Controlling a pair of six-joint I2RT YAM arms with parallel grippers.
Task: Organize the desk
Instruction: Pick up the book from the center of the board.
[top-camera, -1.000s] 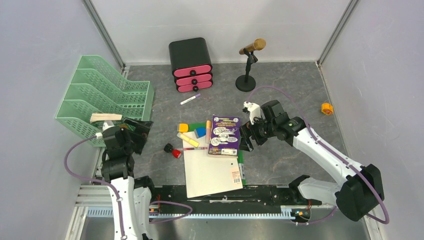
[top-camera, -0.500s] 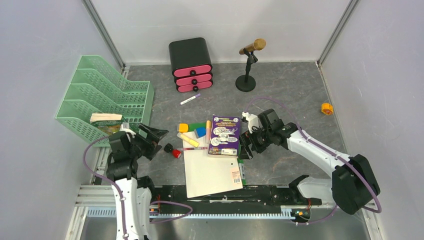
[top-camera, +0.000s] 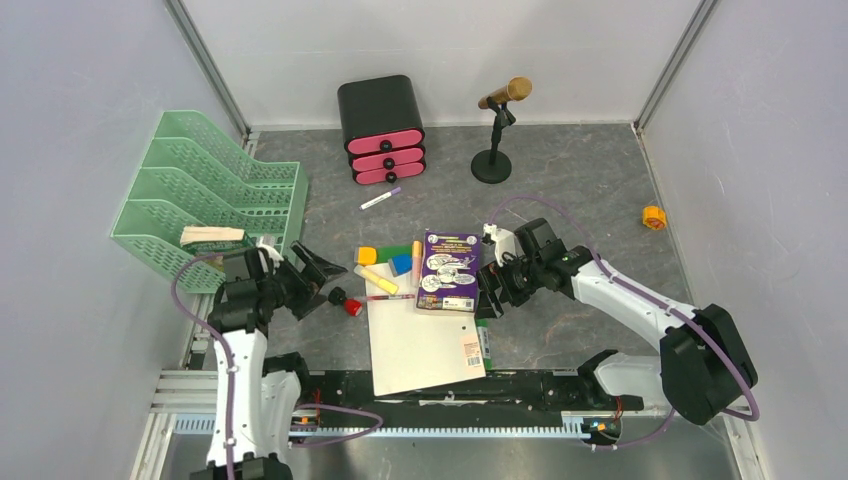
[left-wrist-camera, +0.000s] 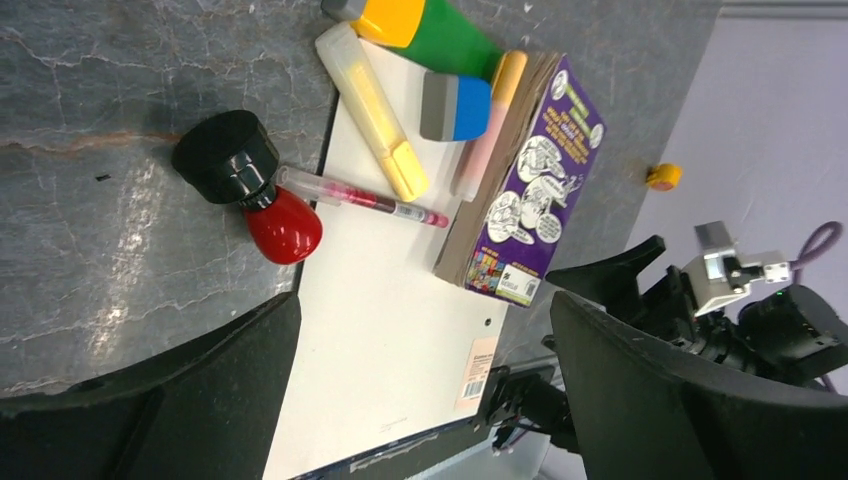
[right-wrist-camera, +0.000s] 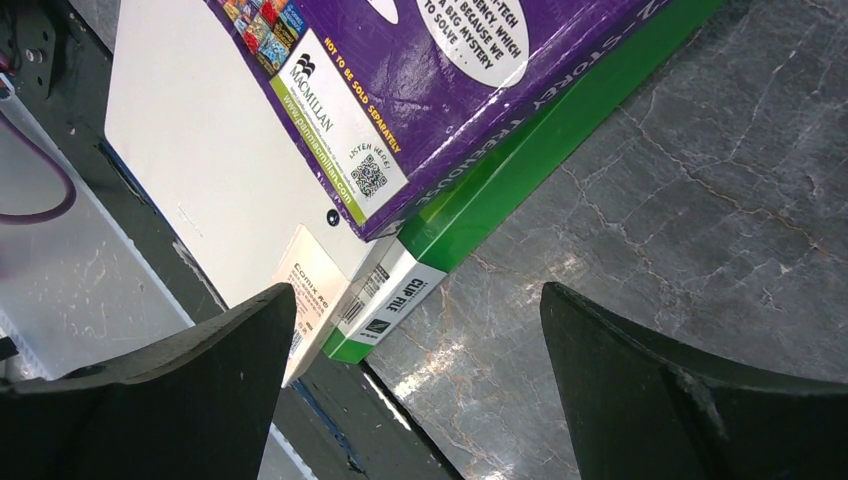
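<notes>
The desk (top-camera: 590, 180) is a dark-grey marbled surface with a pile of things at its middle. A purple book (top-camera: 449, 270) lies on a green clip file (top-camera: 483, 335) and a white pad (top-camera: 420, 345). Left of the book are a yellow highlighter (top-camera: 376, 279), a red pen (top-camera: 385, 296) and a red bottle with a black cap (top-camera: 345, 299). My left gripper (top-camera: 322, 282) hangs open just left of the bottle, holding nothing. My right gripper (top-camera: 487, 292) is open at the book's right edge, above the clip file (right-wrist-camera: 520, 170), and empty.
A mint-green tiered tray (top-camera: 200, 195) stands at the left with a book in it. A black drawer box with pink fronts (top-camera: 381, 130) and a small microphone stand (top-camera: 498, 130) are at the back. A white marker (top-camera: 380, 198) and an orange roll (top-camera: 653, 217) lie loose.
My left arm has swung right, away from the green tray, and now points at the red bottle. My right gripper has shifted slightly nearer the book's lower right corner.
</notes>
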